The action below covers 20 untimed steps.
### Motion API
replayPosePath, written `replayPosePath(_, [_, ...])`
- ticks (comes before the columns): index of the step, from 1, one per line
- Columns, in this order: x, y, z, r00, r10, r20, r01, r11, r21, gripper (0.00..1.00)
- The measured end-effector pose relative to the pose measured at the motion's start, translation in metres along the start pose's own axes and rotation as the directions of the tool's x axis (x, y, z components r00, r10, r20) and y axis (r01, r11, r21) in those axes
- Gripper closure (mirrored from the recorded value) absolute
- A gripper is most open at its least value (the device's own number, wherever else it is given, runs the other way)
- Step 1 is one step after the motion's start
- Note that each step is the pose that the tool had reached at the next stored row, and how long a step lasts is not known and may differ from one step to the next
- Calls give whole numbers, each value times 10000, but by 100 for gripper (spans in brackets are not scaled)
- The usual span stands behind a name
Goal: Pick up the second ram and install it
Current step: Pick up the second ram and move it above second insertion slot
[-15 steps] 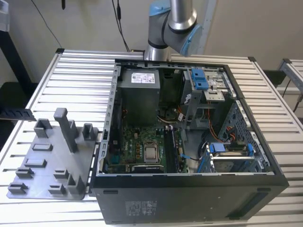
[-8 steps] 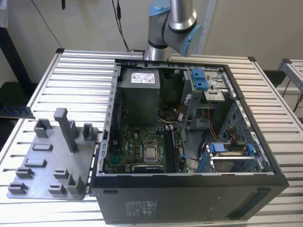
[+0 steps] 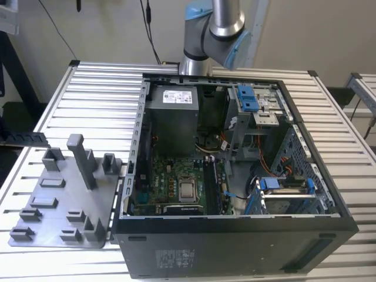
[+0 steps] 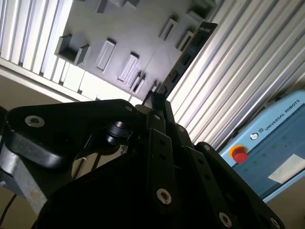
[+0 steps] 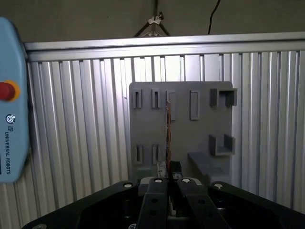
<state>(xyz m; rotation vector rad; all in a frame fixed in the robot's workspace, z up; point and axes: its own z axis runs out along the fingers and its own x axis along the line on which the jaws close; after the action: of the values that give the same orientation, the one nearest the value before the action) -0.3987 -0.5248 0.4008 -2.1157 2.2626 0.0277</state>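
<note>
Dark and card-thin, the second ram (image 5: pixel 167 138) is clamped between my gripper's (image 5: pixel 169 177) two fingers, which are closed on one end of the stick. In the first wrist view I see it edge-on, a narrow strip running straight out from the fingertips. In the second wrist view it reads as a long black bar (image 4: pixel 188 52) slanting away from the jaws.

Behind the stick in both wrist views lies the grey plastic tray (image 5: pixel 200 138), with its slots and upright posts, resting on the ribbed aluminium table (image 5: pixel 86 124). I cannot tell from these views whether the stick's far end touches the tray. A blue teach pendant (image 5: pixel 9 133) with a red button is off to one side of the tray.

On the exterior view the arm (image 3: pixel 217 35) rises behind the open computer case (image 3: pixel 235 247). The motherboard (image 3: pixel 164 176) lies flat inside the case with the square silver processor chip (image 3: pixel 188 189) on it, and the tray sits just beside the case on the exterior view's left
</note>
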Motion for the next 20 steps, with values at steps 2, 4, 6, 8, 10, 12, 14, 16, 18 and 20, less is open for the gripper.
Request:
replayPosePath(2, [-4, -66, 1, 10000, 0, -1, 0, 10000, -5, 86])
replayPosePath(4, [-8, -131, 2, 10000, 0, -1, 0, 10000, -8, 86])
replayPosePath(6, [-12, -189, 3, 10000, 0, -2, 0, 10000, -11, 86])
replayPosePath(8, [-17, -247, 4, 10000, 1, -2, -1, 10000, -13, 86])
replayPosePath(10, [-21, -312, 6, 10000, 1, -1, -1, 10000, -15, 86])
replayPosePath(12, [-25, -381, 7, 10000, 1, -1, -1, 10000, -17, 86])
replayPosePath(14, [-30, -454, 9, 10000, 1, -2, -1, 10000, -22, 86])
replayPosePath(16, [-36, -530, 10, 10000, 2, -3, -2, 10000, -26, 86])
replayPosePath(18, [-41, -615, 12, 10000, 2, -2, -2, 10000, -30, 86])
replayPosePath(20, [-47, -708, 14, 10000, 2, -3, -2, 10000, -37, 86])
